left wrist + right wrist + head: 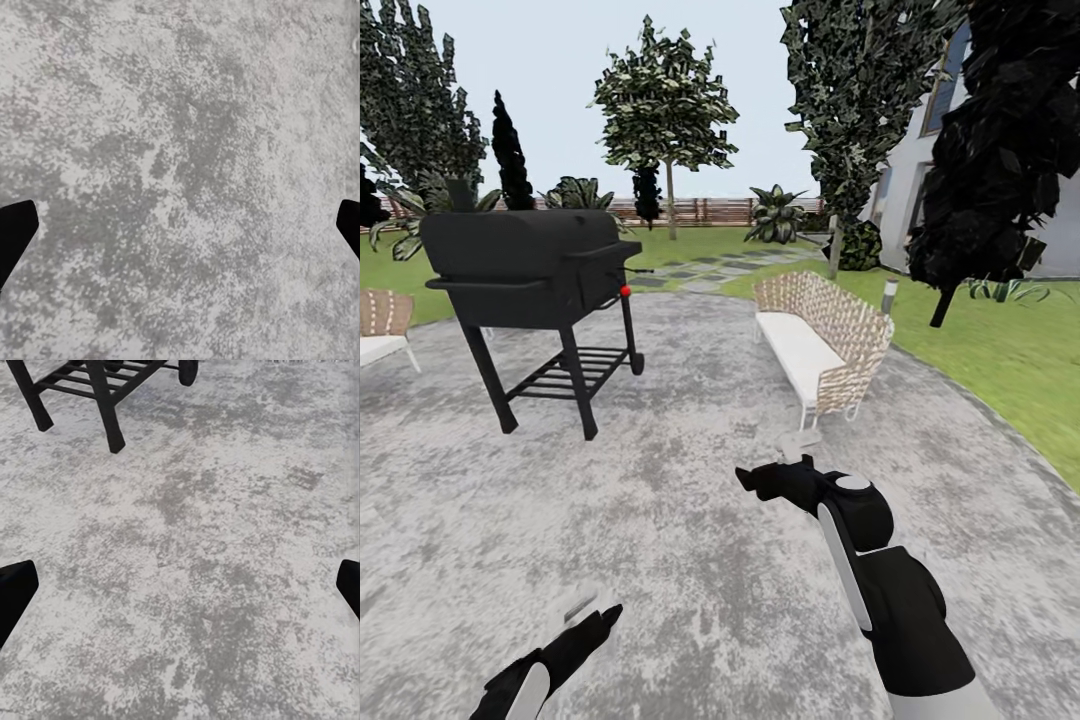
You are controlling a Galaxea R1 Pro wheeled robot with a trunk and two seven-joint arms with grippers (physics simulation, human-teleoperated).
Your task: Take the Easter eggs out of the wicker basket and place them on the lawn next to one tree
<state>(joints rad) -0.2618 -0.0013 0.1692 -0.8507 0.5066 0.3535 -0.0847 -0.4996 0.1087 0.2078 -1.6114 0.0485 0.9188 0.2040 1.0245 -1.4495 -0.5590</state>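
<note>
The three Easter eggs and the wicker basket are out of view. I stand on the grey gravel circle (690, 520). The lawn (1010, 350) runs along the right and far side. A tree (669, 205) with a pale trunk rises far ahead by the wooden fence (705, 210), and another tree (836, 245) stands near the white house (920, 200). My left gripper (582, 608) hangs low over gravel, open and empty, its tips wide apart (180, 232). My right gripper (800, 445) reaches forward above the gravel, also open and empty (180, 592).
A black barbecue grill (530, 270) on legs stands ahead to the left; its legs (101, 397) appear in the right wrist view. A wicker bench with a white cushion (825, 345) stands ahead to the right. Another wicker seat (382, 325) sits at the far left. A dark tree (1000, 150) leans at the right.
</note>
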